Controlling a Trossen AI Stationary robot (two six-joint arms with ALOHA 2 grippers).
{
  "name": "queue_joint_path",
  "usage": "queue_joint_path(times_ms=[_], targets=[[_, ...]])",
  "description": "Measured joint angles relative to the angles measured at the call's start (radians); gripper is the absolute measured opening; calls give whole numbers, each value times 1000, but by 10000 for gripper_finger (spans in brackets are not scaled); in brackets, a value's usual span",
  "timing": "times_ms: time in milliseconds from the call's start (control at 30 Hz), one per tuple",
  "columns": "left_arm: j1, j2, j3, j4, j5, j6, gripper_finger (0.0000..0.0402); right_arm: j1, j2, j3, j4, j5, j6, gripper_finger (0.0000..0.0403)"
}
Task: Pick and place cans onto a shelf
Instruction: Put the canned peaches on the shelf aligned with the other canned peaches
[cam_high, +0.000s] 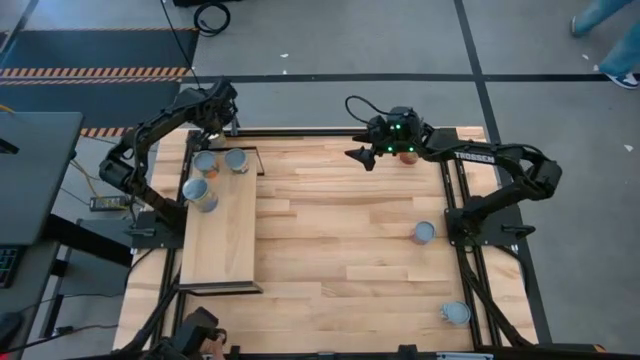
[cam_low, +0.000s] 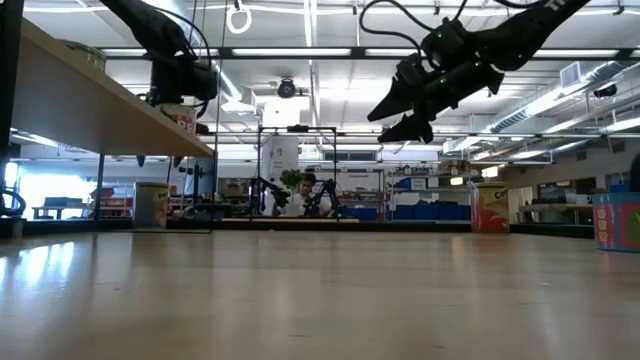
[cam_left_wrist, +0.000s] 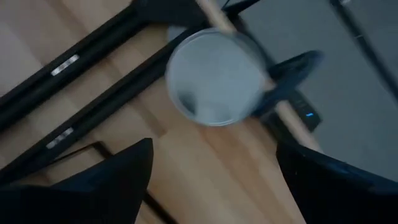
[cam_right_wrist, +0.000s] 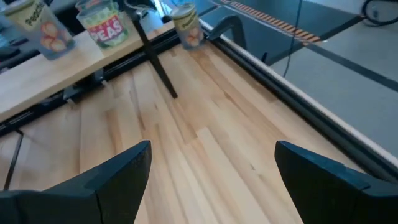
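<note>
Right gripper (cam_high: 362, 154) raised over the far middle of the bench (cam_high: 340, 250), fingers (cam_right_wrist: 106, 180) spread apart and holding nothing; seen from the low camera it (cam_low: 392, 112) hangs well clear of the surface. Left gripper (cam_high: 218, 105) sits high at the far left corner, beyond the far end of the shelf (cam_high: 222, 235); its fingers (cam_left_wrist: 106, 180) also stand apart, empty, with one can (cam_left_wrist: 214, 78) directly below them, silver top up, beside black frame rails. The shelf lies along the left side of the bench, a pale board in a thin black frame, and carries three cans at its far end: two at the far edge (cam_high: 204, 161) (cam_high: 237, 160) and one just nearer (cam_high: 194, 189) (cam_high: 206, 201). An orange-sided can (cam_high: 407, 153) sits partly under the right arm's wrist at the far edge. Another can (cam_high: 424, 232) stands on the right part of the bench, near the right arm's base, and one more (cam_high: 455, 313) near the front right corner. Bench surface is striped light wood, bare across the middle. Around it is grey floor (cam_high: 330, 40) with dark seam lines and a hazard-striped mat at upper left. Low view shows a large workshop: rows of ceiling strip lights (cam_low: 330, 52), blue bins (cam_low: 430, 212), a person seated far back (cam_low: 305, 200).
</note>
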Motion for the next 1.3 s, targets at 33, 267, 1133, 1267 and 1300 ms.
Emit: queue_joint_path(times_ms=[33,267,1133,1267,1300], targets=[[1,0,13,-1,-1,-2,344,5,12,0,10,-2,-1,349],[15,18,67,-7,-9,-35,343,30,69,0,69,-24,0,349],[68,160,94,-137,25,-422,316,14,65,0,45,-16,77,349],[70,160,94,-118,0,-432,314,6,65,0,45,0,76,349],[74,160,94,-111,-1,-428,314,5,65,0,45,4,76,349]])
